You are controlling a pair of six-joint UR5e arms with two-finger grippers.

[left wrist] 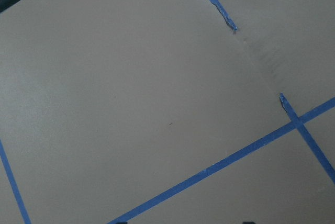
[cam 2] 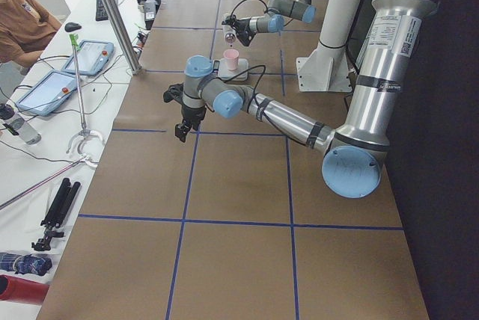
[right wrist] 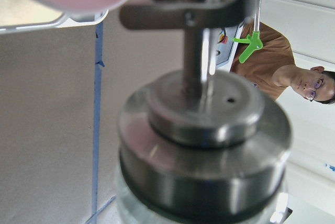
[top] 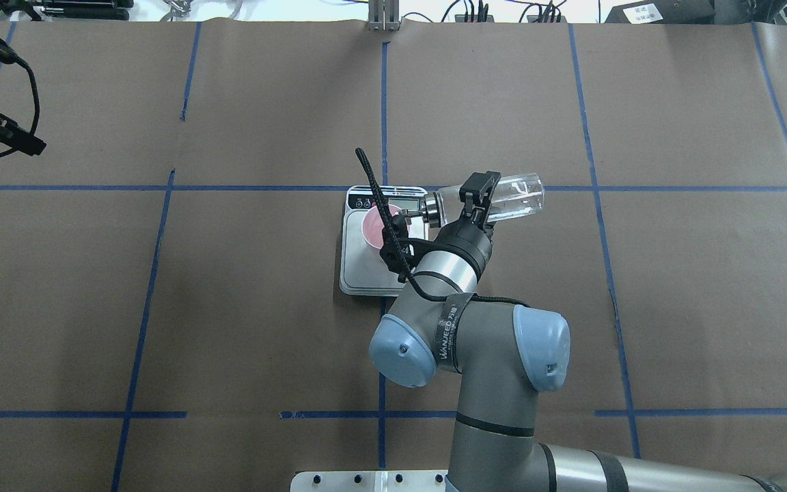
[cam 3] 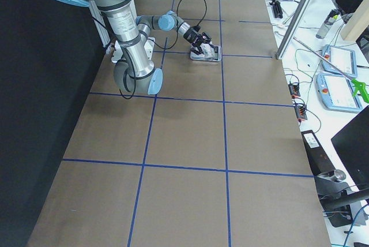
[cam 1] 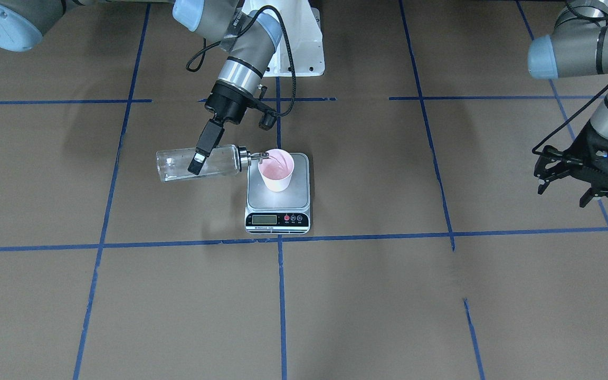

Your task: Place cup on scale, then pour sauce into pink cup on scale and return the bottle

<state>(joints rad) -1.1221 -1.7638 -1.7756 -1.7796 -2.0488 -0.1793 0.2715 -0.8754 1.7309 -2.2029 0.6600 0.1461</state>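
glass bottle (cam 1: 174, 162) is tipped near-horizontal, spout (cam 1: 259, 155) over the rim of the pink cup (cam 1: 276, 170), which stands on the scale (cam 1: 277, 200). right gripper (cam 1: 197, 163) pinches the bottle mid-body, across the cylinder. sauce (cam 1: 181, 173) level hard to read. judgement: smooth glass, likely slippery and breakable, balance shifts as liquid runs forward; mid-body hold looks sound. paper cup is light, a spout nudge could tip it. left gripper (cam 1: 563, 193) hangs spread, empty, well apart.

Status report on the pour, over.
Right gripper shut on bottle, tipped level, spout at cup rim. Cup on scale. Left gripper open, empty, off aside. Nothing seen in the way.
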